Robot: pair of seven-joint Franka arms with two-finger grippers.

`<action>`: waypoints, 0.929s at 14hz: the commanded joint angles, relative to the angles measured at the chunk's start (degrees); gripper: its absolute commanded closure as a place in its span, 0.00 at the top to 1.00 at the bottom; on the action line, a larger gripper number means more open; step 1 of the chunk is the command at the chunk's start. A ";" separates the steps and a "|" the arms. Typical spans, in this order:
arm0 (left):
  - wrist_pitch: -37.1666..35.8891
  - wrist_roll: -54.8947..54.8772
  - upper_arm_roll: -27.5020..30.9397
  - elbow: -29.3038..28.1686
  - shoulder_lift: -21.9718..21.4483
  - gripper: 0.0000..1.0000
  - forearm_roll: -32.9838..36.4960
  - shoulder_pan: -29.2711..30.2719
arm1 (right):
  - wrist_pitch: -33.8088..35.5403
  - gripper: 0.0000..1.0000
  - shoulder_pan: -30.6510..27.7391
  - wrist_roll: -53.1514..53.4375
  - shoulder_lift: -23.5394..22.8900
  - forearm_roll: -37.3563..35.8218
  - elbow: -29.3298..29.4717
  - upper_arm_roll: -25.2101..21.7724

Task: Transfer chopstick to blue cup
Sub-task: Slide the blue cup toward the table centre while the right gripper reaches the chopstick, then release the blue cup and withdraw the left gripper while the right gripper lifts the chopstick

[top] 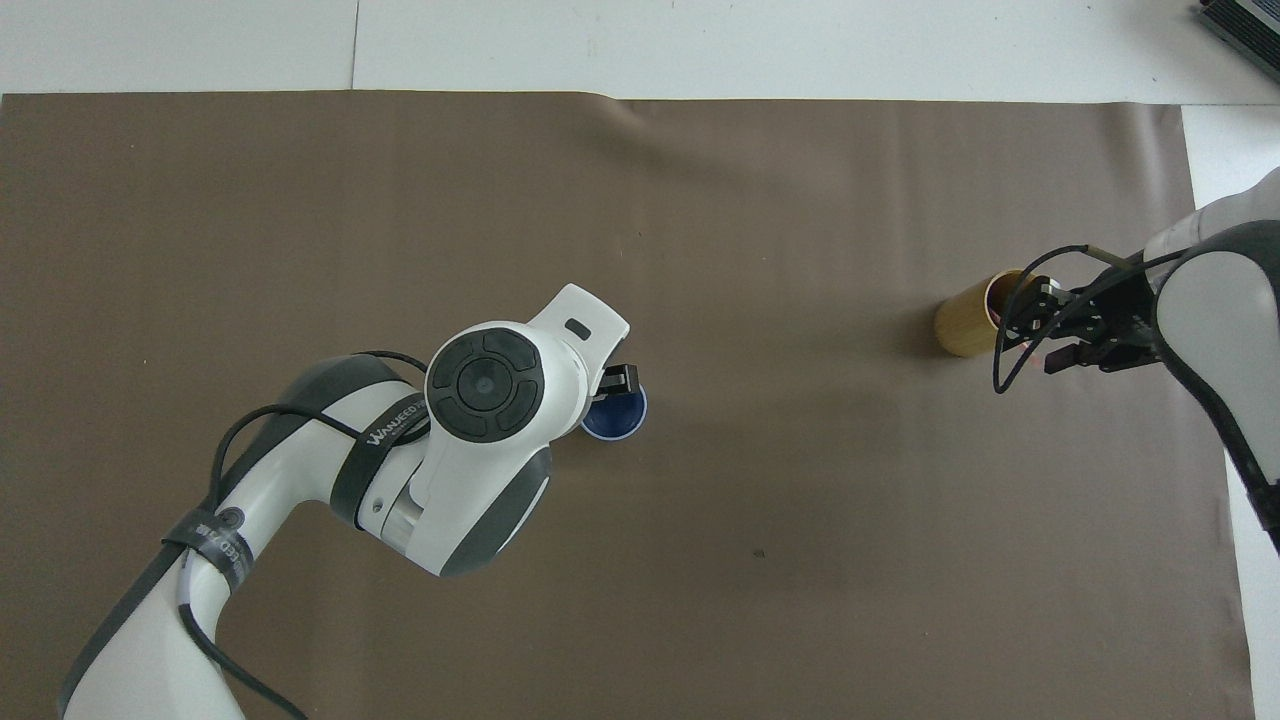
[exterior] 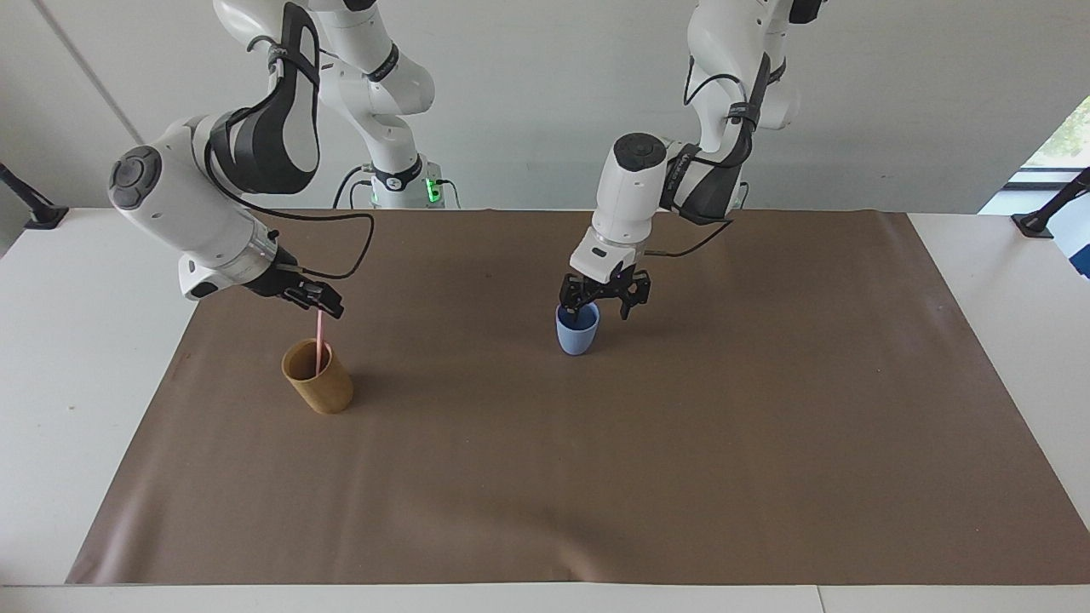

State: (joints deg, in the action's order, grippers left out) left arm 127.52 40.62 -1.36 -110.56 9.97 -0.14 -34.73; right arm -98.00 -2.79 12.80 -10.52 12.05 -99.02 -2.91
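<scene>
Early stage: chopstick (exterior: pixel 319 339) not yet transferred.
R gripper (exterior: pixel 326 306) closing on it, tip in tan cup (exterior: pixel 318 376); L gripper (exterior: pixel 603 303) spread wide over upright blue cup (exterior: pixel 577 330).

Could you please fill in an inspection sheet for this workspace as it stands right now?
Surface: brown mat on a white table, flat.
Job's things: blue cup upright mid-mat; chopstick standing in the tan cup, toward the right arm's end.
Clutter: nothing seen.
Claws: left claw open, over the blue cup's rim; right claw at the chopstick's top, over the tan cup, grip unclear.
Cables: black cable looping off the right wrist, another off the left wrist, both above the mat.
Surroundings: white wall, black clamps at the table's corners.
</scene>
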 commanded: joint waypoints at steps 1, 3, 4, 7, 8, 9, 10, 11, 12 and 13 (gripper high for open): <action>-8.05 -6.66 0.13 -0.10 -6.00 1.00 -0.57 4.74 | -1.14 0.55 -0.63 -1.99 0.24 1.22 -0.91 0.19; -10.96 -11.42 0.22 -0.10 -8.37 1.00 -0.66 7.73 | -2.20 0.49 -0.63 -1.90 0.06 1.31 -0.91 0.19; -12.19 -14.48 0.22 0.08 -9.34 1.00 -0.31 10.18 | -1.94 0.41 -0.55 -1.90 0.06 1.31 -1.00 0.19; -14.30 -26.18 0.22 2.88 -10.31 1.00 -0.30 17.13 | -1.50 0.19 -0.63 -1.90 0.06 1.31 -1.00 0.19; -16.40 -27.60 0.31 4.37 -10.32 1.00 -0.30 18.54 | -1.41 0.09 -0.63 -1.90 0.06 1.31 -1.00 0.19; -18.60 -29.53 0.31 6.04 -10.32 1.00 -0.30 19.86 | -1.32 0.00 -0.63 -1.90 0.06 1.31 -1.00 0.19; -20.80 -32.33 0.31 8.06 -10.32 1.00 -0.30 21.96 | -1.32 0.00 -0.63 -1.90 0.06 1.22 -1.00 0.19; -23.00 -35.32 0.31 10.34 -10.23 1.00 -0.22 23.46 | -1.32 0.00 -0.55 -1.90 0.06 1.22 -0.91 0.19; -25.02 -37.26 0.31 12.54 -10.14 1.00 -0.22 25.31 | -1.32 0.00 -0.63 -1.90 0.06 1.22 -0.83 0.19; -26.61 -38.76 0.22 14.47 -10.14 1.00 -0.22 27.41 | -1.32 0.00 -0.63 -1.90 -0.03 1.22 -0.65 0.19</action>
State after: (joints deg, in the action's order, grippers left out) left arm 105.43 5.68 -0.34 -100.65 -0.39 -0.13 -11.08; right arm -99.04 -2.81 12.64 -10.79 12.05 -99.30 -2.92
